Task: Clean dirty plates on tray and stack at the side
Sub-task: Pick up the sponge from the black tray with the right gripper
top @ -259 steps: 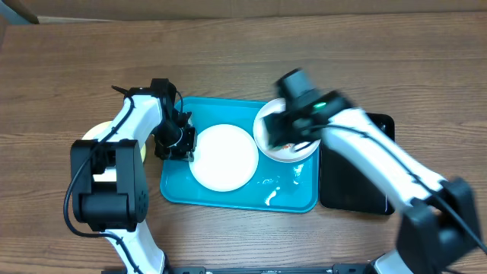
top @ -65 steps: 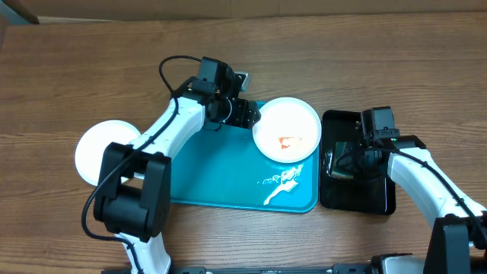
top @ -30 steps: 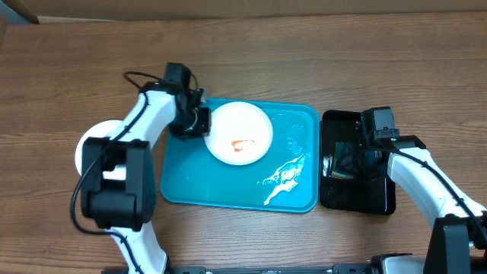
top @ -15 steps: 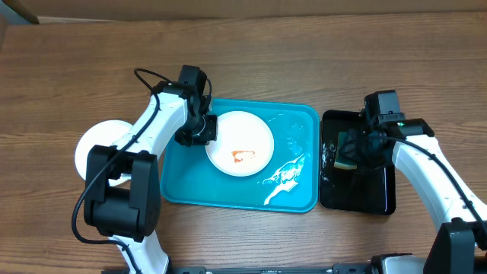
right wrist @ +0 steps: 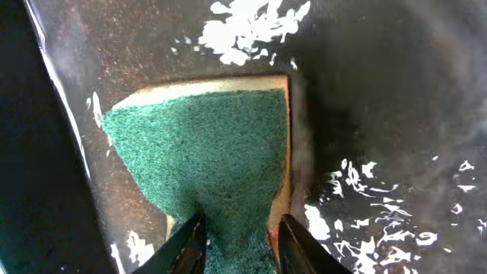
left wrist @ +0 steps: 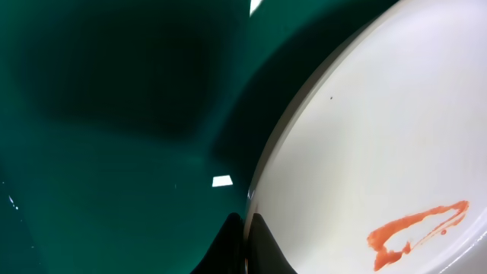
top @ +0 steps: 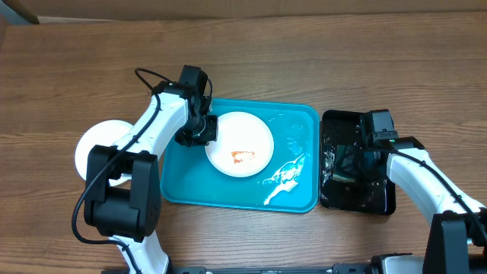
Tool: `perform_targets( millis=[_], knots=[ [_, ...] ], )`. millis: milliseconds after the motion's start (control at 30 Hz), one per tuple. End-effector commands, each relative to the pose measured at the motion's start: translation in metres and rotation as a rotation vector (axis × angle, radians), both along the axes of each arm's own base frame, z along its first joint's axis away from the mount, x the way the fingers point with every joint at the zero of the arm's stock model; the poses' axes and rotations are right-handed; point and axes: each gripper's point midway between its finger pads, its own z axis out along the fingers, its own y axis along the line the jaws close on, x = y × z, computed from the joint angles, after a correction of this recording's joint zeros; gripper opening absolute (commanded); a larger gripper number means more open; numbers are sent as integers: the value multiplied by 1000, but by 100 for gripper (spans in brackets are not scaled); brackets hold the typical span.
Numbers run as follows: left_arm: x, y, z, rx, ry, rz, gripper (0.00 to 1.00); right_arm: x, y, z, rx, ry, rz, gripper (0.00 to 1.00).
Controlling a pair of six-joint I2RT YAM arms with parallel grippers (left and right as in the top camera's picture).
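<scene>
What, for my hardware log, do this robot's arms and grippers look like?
Both match: the left arm and right arm have white tubular links and black joints. A thin black cable loops by the left wrist. The left gripper and right gripper are black; their fingertips look black too.

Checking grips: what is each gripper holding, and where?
Left gripper pinches the smeared plate at its rim; right gripper grips the sponge by its near end.
</scene>
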Motion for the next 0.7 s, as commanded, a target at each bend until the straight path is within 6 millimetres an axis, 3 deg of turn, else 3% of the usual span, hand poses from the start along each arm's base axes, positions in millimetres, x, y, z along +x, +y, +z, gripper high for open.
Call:
perform_targets(
  millis=[0, 133, 267, 500, 667],
  knots=[
    [0, 2, 5, 15, -13, 14, 4, -6, -1, -8, 0, 23, -1, 32],
    [0, 2, 5, 15, -13, 14, 4, -6, -1, -8, -1, 23, -1, 28],
    [0, 2, 5, 15, -14, 14, 4, -5, -1, -8, -1, 21, -1, 4],
    [0, 1, 5, 14, -13, 14, 4, -4, 1, -4, 6, 26, 1, 4],
    [-1, 1, 5, 14, -12, 14, 4, 13, 6, 36, 26, 9, 5, 4]
  ],
)
